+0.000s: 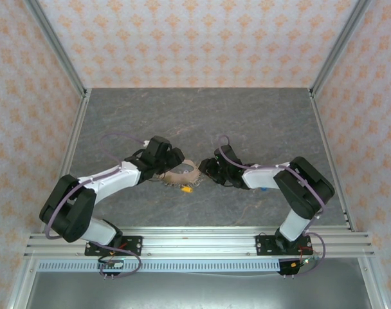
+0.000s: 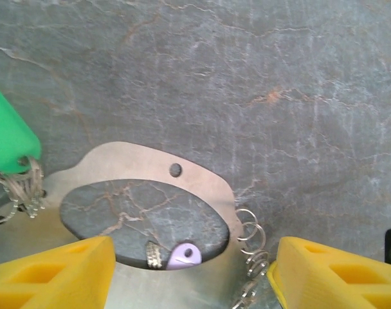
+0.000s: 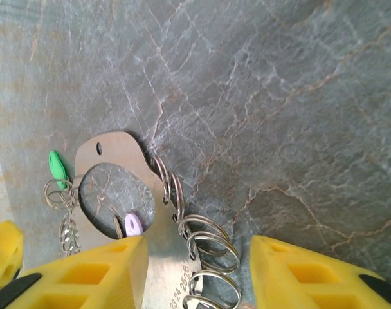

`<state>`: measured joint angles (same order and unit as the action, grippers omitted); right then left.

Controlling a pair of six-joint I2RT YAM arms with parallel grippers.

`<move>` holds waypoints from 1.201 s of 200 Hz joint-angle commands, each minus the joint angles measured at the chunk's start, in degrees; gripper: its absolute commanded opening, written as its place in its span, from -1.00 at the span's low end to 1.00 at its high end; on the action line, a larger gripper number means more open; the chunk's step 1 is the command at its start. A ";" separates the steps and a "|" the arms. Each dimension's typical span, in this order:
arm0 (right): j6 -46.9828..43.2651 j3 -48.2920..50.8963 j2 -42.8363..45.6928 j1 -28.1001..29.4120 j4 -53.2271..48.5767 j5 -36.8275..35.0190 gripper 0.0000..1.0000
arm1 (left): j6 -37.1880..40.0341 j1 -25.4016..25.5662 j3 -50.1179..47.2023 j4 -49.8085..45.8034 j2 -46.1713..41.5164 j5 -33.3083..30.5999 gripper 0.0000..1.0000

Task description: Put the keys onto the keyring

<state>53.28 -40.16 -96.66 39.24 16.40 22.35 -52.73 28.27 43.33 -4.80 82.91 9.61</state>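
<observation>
At the middle of the counter [image 1: 247, 116], where the keyring [image 3: 118, 149] lies flat with a green-tagged key [image 3: 57, 166] at its rim, your left hand [image 2: 194, 257] and right hand [image 3: 197, 248] both hover released astride it, so a careless pinch could snag the loose split rings [image 3: 211, 239] and drag everything askew.

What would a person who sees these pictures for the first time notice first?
Probably the left gripper and right gripper almost meeting over the keyring at the centre of the grey table. Up close, bright yellow fingers frame its flat metal plate, with a green tag at its left edge and wire rings along its right.
</observation>
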 commanded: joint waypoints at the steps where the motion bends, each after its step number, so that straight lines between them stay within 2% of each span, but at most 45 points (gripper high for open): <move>1: 0.66 -0.98 -2.22 0.92 -0.16 2.74 -0.19 | 2.85 -1.60 -0.69 -1.87 1.22 -0.58 0.26; 37: -0.79 -3.19 -4.02 2.48 -2.60 2.54 -0.20 | 3.77 -3.31 -2.10 -0.67 3.16 0.15 0.16; 69: -0.15 -3.31 -4.86 2.81 0.29 2.95 -0.20 | 4.22 -3.45 -3.11 -0.27 4.53 0.30 0.09; 134: -1.77 -2.47 -0.57 2.92 -1.55 0.27 -0.23 | 3.78 -3.66 -4.75 1.27 6.02 0.80 0.07; 153: -2.47 -2.82 -0.40 2.99 -2.19 1.50 -0.24 | 3.62 -3.77 -4.69 1.68 6.37 1.32 0.06; 240: -2.55 -1.75 -3.86 2.95 7.82 4.55 -0.31 | 1.64 -4.39 -5.18 3.82 7.17 3.82 0.06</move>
<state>51.20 -42.28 -99.00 41.82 18.39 25.26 -49.63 23.94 39.70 -0.95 88.58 11.79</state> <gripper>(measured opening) 0.352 0.531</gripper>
